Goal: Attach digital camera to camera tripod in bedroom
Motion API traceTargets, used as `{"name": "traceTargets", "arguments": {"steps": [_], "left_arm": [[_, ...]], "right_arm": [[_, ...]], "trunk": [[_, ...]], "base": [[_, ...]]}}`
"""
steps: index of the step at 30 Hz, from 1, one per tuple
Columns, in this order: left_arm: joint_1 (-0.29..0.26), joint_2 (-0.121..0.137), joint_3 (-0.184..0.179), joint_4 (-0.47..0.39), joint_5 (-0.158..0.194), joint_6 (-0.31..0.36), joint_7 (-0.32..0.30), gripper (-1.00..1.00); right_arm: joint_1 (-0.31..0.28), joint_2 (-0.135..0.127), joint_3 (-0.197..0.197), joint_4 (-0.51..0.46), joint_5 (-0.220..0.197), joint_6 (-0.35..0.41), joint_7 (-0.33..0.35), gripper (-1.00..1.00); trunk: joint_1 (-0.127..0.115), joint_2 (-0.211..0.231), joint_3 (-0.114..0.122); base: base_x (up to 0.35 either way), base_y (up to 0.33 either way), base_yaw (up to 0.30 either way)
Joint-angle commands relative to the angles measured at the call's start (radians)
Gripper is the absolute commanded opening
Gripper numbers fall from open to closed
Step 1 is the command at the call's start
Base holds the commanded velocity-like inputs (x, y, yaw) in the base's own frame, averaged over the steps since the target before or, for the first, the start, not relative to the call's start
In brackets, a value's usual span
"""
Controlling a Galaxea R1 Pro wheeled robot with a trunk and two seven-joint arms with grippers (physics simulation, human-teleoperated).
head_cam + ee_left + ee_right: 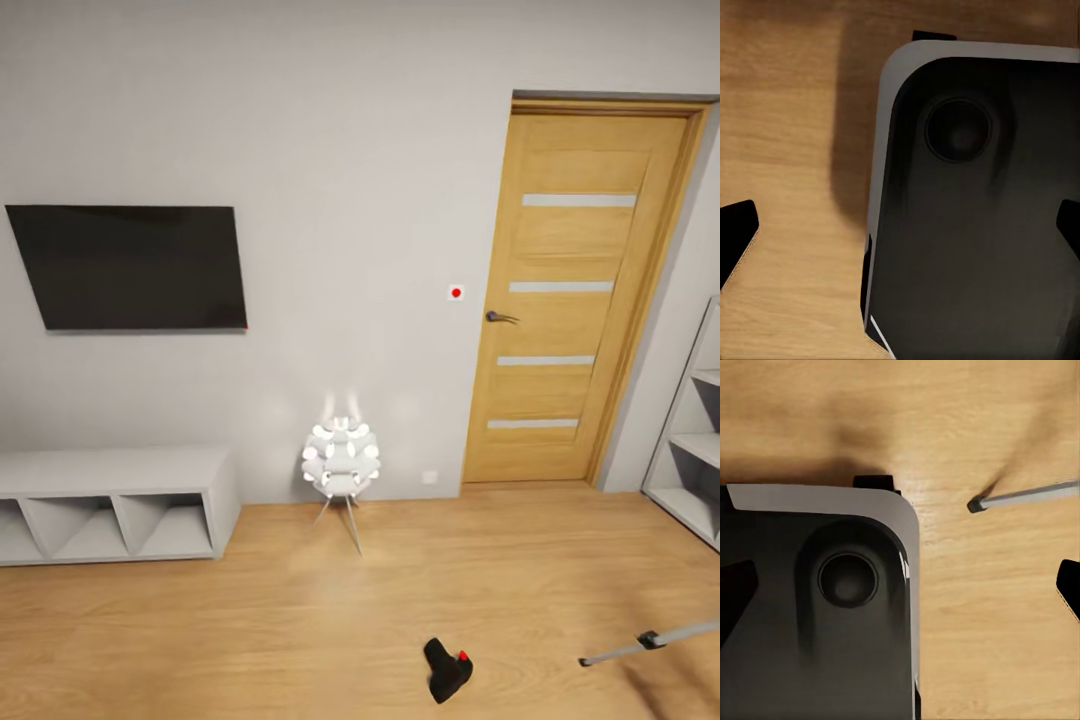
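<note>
The digital camera (447,668), a small black body with a red button, lies on the wooden plank floor at the lower middle of the head view. To its right, one silver leg of the camera tripod (650,640) with a black joint slants in from the frame's edge. The same tripod leg (1024,497), ending in a black foot, shows in the right wrist view. My left gripper (900,232) and right gripper (900,589) both hang open above the floor and my own dark base, holding nothing. Each one's dark fingertips (736,229) (1069,585) sit far apart.
On the pale grey wall hang a black TV (130,266) and a small red switch (456,293). An oak door (575,300) with frosted strips stands shut. Grey cube shelving (110,505) sits at left, more shelves (695,430) at right, and a white globe lamp (341,460) between.
</note>
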Motion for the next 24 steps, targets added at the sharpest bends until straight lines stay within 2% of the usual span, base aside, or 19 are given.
{"name": "traceTargets", "arguments": {"steps": [1, 9, 15, 24], "left_arm": [[0.000, 0.000, 0.007, -0.002, 0.001, 0.001, 0.000, 1.00], [0.000, 0.000, 0.007, -0.002, 0.001, 0.001, 0.000, 1.00], [0.000, 0.000, 0.007, -0.002, 0.001, 0.001, 0.000, 1.00], [0.000, 0.000, 0.006, -0.002, 0.001, 0.000, 0.000, 1.00]], "right_arm": [[0.000, 0.000, -0.001, 0.000, 0.000, -0.003, 0.001, 1.00], [0.000, 0.000, -0.001, 0.000, 0.000, -0.003, 0.001, 1.00], [0.000, 0.000, -0.001, 0.000, 0.000, -0.003, 0.001, 1.00], [0.000, 0.000, -0.002, 0.000, -0.001, -0.003, 0.001, 1.00]], "trunk": [[0.001, 0.000, -0.001], [0.001, 0.000, -0.001], [0.001, 0.000, -0.001], [0.001, 0.000, -0.001]], "base": [[0.332, 0.000, -0.001], [0.334, 0.000, -0.007], [0.285, 0.000, -0.136], [0.041, 0.000, -0.250]]}}
